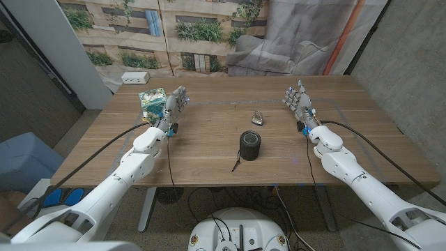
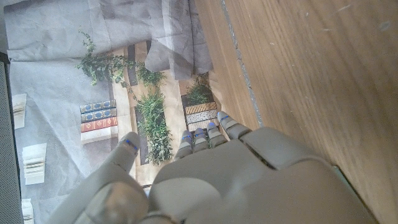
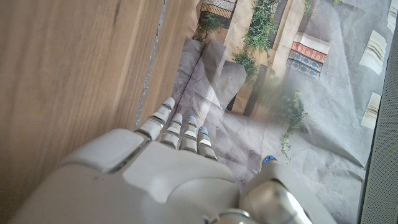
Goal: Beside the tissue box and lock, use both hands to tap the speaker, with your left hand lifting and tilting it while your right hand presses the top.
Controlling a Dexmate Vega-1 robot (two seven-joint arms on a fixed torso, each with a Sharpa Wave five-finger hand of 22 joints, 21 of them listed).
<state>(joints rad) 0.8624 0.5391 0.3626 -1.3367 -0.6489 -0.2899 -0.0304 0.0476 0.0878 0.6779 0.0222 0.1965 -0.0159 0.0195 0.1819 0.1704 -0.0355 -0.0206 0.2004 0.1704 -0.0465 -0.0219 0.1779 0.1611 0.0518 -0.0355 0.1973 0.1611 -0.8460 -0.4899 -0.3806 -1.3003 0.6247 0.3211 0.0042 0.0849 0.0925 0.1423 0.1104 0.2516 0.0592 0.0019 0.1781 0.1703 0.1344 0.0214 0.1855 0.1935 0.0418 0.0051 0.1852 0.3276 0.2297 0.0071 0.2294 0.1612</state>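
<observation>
A small black round speaker [image 1: 249,146] stands upright near the middle of the brown wooden table [image 1: 209,150], with a thin black cord trailing toward the front edge. A little shiny metal lock [image 1: 258,118] lies just behind it. A green patterned tissue box [image 1: 151,100] sits at the far left, right next to the left hand [image 1: 174,104]. The right hand [image 1: 300,101] is far off on the other side. Both hands hold nothing, with their fingers stretched out and a little apart. Neither one touches the speaker.
</observation>
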